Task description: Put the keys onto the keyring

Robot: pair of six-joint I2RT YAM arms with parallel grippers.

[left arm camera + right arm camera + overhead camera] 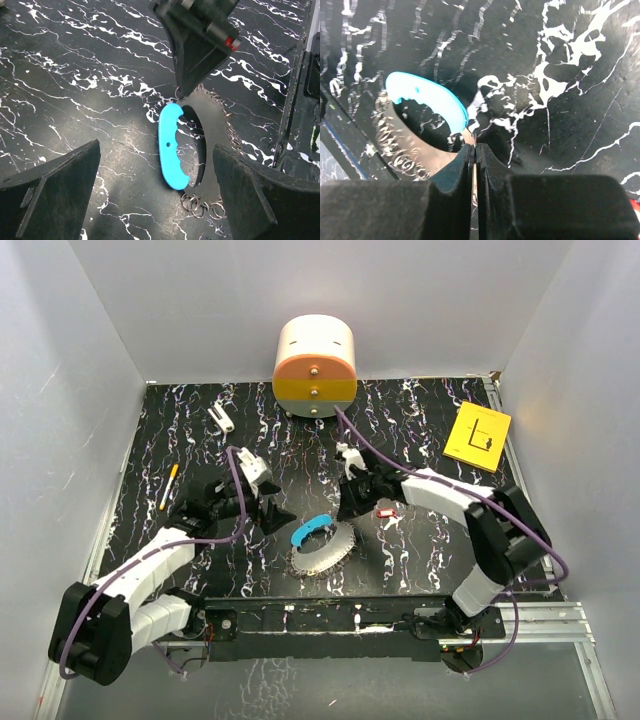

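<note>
Two claws are working over a black, white-veined bench (200,440), both close to the keyring (322,545). The keyring is lifting off the bench between the arms. Its bright-blue band (170,147) is curving along one side and its pale flat plate, edged with small rings, is closing the rest of the oval.

The right claw (345,508) is reaching in from the right and tilting down. Its tip is touching the keyring at the end of the blue band, where band and plate meet. From the right wrist, its fingers (450,190) are pressing tightly together with only a thin bright sliver showing in the seam. They are apparently pinching the keyring's flat plate by its end.

The left claw (155,150) is hovering just beside the keyring on the left. Its two dark fingers (50,195) are spreading wide, holding nothing, and the blue band is showing in the gap between them.

One tiny red key (385,510) is lying on the bench just to the right of the right claw, apart from the keyring and not joined to it.

Farther back, an orange-and-white drum-shaped unit (315,365) is standing at the rear edge. A yellow card (478,435) is lying near the back right corner. A small white piece (222,418) and a thin yellow stick (170,485) are lying off to the left, well apart from the keyring.
</note>
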